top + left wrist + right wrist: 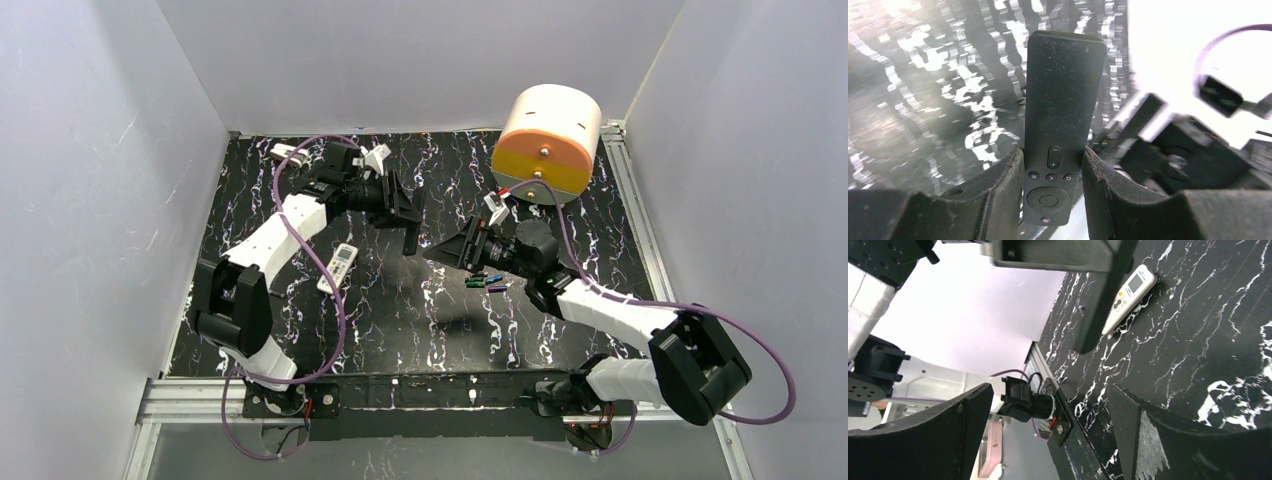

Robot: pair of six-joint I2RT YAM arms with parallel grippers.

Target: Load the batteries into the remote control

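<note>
Black marble-patterned tabletop [400,330] filled my overhead feed, boxed in by plain white walls. At its far right corner sat a round drum [548,140], white on the rim and orange on the face.

On my left wrist feed, the left gripper [1053,170] was clamped on a long flat black handset [1063,90]. Its fingers [998,190] pressed both long edges near the button end. The handset's round pad and small keys sat between the jaws, and the plain end stuck out beyond them. From above I saw that gripper [408,212] raised over the middle of the table, with the handset [412,238] hanging down from it.

The right gripper [428,252] faced it from the right, its tips just beside the handset's lower end. On the right wrist feed its jaws [1050,390] stood wide apart with nothing between them.

The white remote control [340,265] lay flat on the table left of centre, beside the left arm and touched by neither gripper. I could also see it past the hanging handset on the right wrist feed [1128,297].

The batteries [485,282], green and blue, lay in a small cluster on the table under the right wrist. I could not count them reliably.
</note>
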